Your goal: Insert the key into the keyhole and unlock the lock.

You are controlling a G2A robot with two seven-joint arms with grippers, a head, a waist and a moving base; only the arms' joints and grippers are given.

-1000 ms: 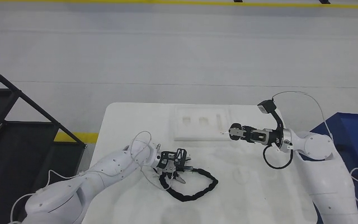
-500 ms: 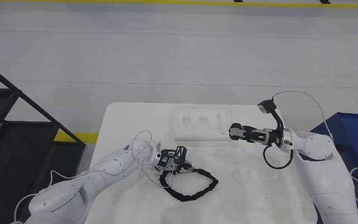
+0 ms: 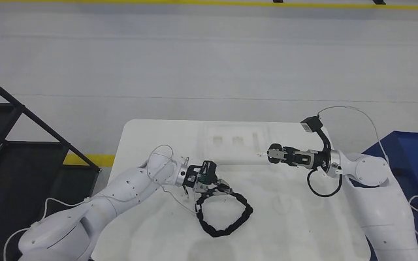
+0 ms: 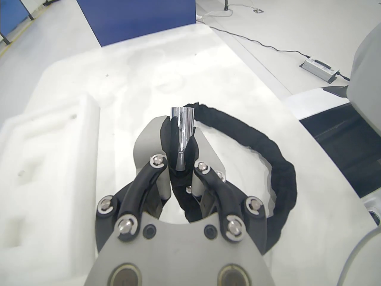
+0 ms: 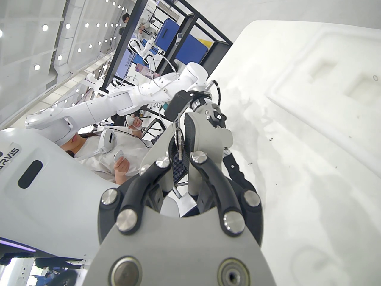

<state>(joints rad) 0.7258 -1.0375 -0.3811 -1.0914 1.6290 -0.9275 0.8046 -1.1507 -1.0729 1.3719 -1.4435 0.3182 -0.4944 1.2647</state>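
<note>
In the left wrist view the left pincer point(image 4: 178, 138) is clenched on the lock point(image 4: 182, 132). Its chrome barrel stands between the black pads, its end pointing away from the wrist. The lock's black cable point(image 4: 268, 162) loops out beyond the fingers and back under the palm. From above, that pincer point(image 3: 208, 175) and the barrel merge into a dark clump, while the cable point(image 3: 228, 218) reads as a full ring spread over the worktop point(image 3: 294, 222) just beside the fingers. The right wrist view shows the right pincer point(image 5: 178, 141) gripping the key point(image 5: 179, 142), thin metal seen edge-on between the pads. In the top view the key is too small to make out at that pincer point(image 3: 273, 154), which sits at the edge of a white foam tray point(image 3: 232, 147), well apart from the left one. The worktop is white and smudged. Past it are pale floor, a blue cabinet point(image 4: 134, 1) and a power strip point(image 4: 320, 66). The left forearm lies low and the right one is held higher, pointing toward each other.
</note>
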